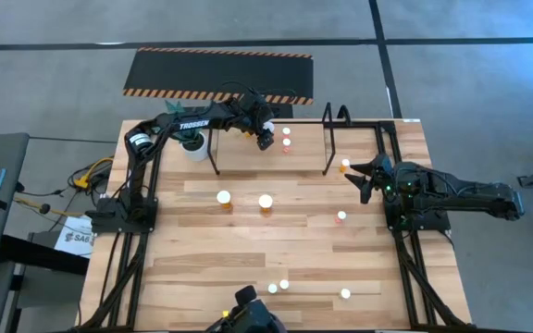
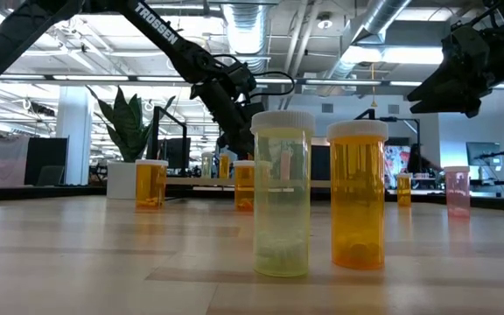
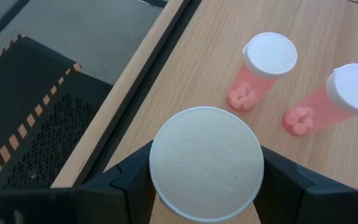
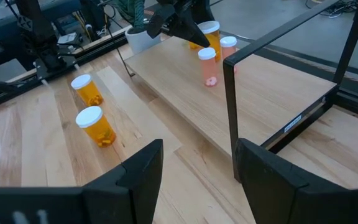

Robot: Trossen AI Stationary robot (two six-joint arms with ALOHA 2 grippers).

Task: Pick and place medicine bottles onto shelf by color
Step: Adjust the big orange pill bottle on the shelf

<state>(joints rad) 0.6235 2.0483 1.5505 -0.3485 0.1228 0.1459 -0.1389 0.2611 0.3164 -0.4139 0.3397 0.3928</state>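
At the table's left edge the left arm's base stands, and the arm reaches across the back to hold the left gripper (image 1: 265, 139) over the shelf (image 1: 248, 153), its fingers (image 3: 126, 186) clamped on the sides of a white-capped bottle (image 3: 207, 163) seen cap-on in the left wrist view; the right wrist view shows this bottle's body to be orange. Just beside it on the shelf board stand two small pink bottles (image 3: 267, 67), both upright and close together, toward the shelf's back edge. A white pot with a green plant (image 1: 193, 148) sits at the shelf's left end. On the open table in front of the shelf stand two large orange bottles (image 1: 224, 199) side by side near the middle. Five more small bottles are spread over the table's right half and front edge: one beside the shelf's right upright (image 1: 345, 166), one further forward (image 1: 341, 217), and others along the front edge (image 1: 283, 285). The right gripper (image 1: 366, 180) hovers near the table's right edge, just beyond the shelf's right end, its jaws apart and holding nothing.
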